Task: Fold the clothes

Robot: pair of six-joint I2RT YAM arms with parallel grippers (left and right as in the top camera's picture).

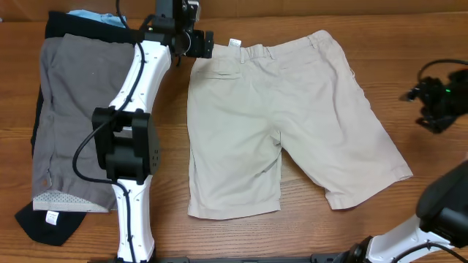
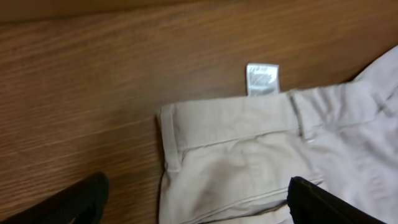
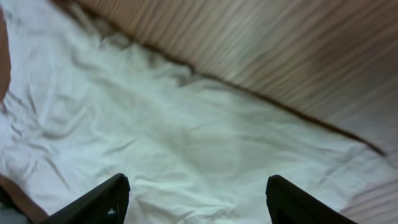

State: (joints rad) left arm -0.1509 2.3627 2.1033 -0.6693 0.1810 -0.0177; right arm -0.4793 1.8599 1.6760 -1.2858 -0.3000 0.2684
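Observation:
The beige khaki shorts (image 1: pixel 278 124) lie spread flat, back side up, in the middle of the table, with a white label (image 1: pixel 235 42) at the waistband. My left gripper (image 1: pixel 199 44) is open and hovers at the waistband's left corner. In the left wrist view its fingers (image 2: pixel 193 205) straddle that corner (image 2: pixel 171 134), just below the label (image 2: pixel 262 79). My right gripper (image 1: pixel 431 98) is off the right side of the shorts. In the right wrist view its fingers (image 3: pixel 196 199) are open, with beige fabric (image 3: pixel 174 130) between them and nothing held.
A pile at the left holds grey shorts (image 1: pixel 69 109) on a black garment (image 1: pixel 44 219), with a light-blue garment (image 1: pixel 95 16) at the far end. My left arm (image 1: pixel 131 146) lies between the pile and the khaki shorts. The wooden table (image 1: pixel 409 36) shows all around.

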